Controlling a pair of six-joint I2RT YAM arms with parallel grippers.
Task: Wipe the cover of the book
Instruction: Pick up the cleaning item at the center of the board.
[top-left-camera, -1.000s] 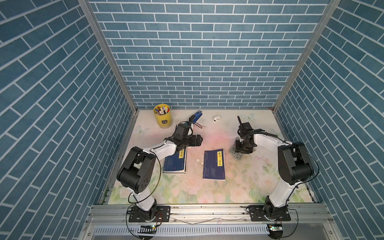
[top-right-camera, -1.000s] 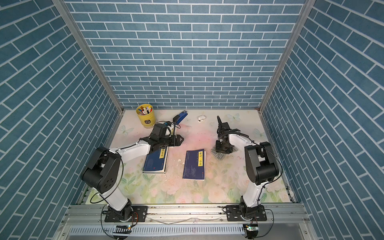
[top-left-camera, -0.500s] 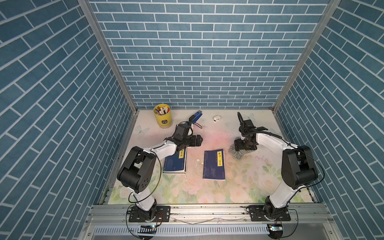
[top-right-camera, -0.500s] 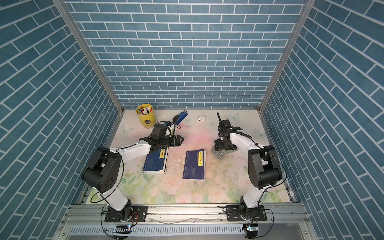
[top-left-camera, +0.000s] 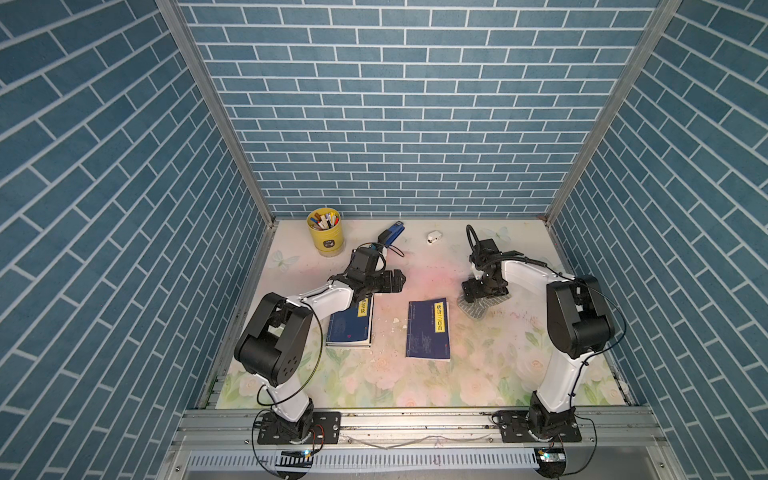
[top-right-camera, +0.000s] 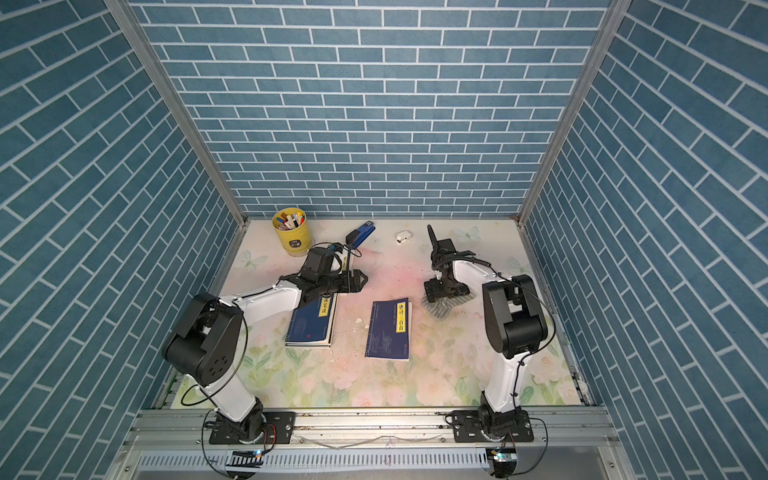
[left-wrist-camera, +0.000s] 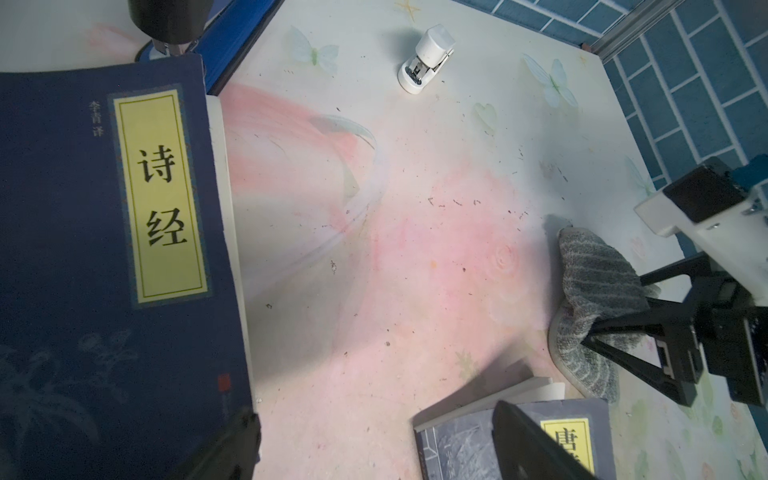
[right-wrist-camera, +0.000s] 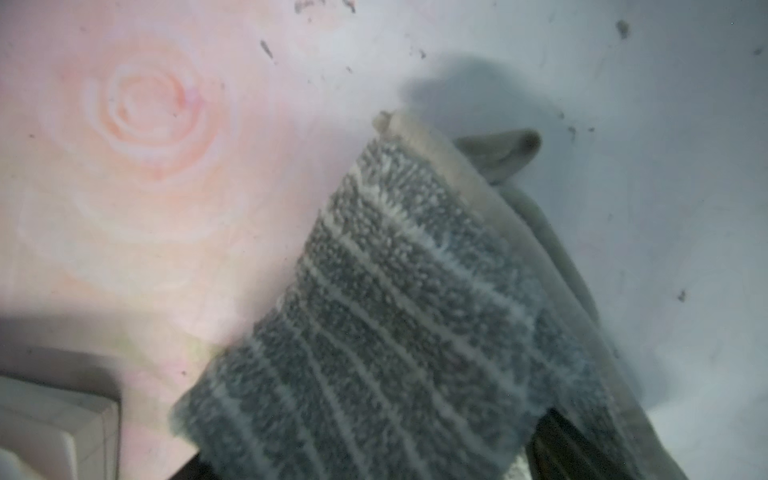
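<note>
Closest to me the book (top-left-camera: 428, 328) lies flat, cover up, ready to wipe, beside a pile of books (top-left-camera: 348, 330). Just past it my right gripper (top-left-camera: 484, 297) stands wide open around the grey cloth (top-left-camera: 476, 311), not squeezing it. My left gripper (top-left-camera: 400, 281) is open and empty, maybe waiting. Far back, a pen cup (top-left-camera: 325, 235), blue stapler (top-left-camera: 391, 233) and white stapler (top-left-camera: 434, 237) are out of my way.

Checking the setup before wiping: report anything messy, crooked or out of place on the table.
Pale scraps and specks litter the table between the left book and the middle book. The gray cloth lies bunched beside the middle book, not on its cover.
</note>
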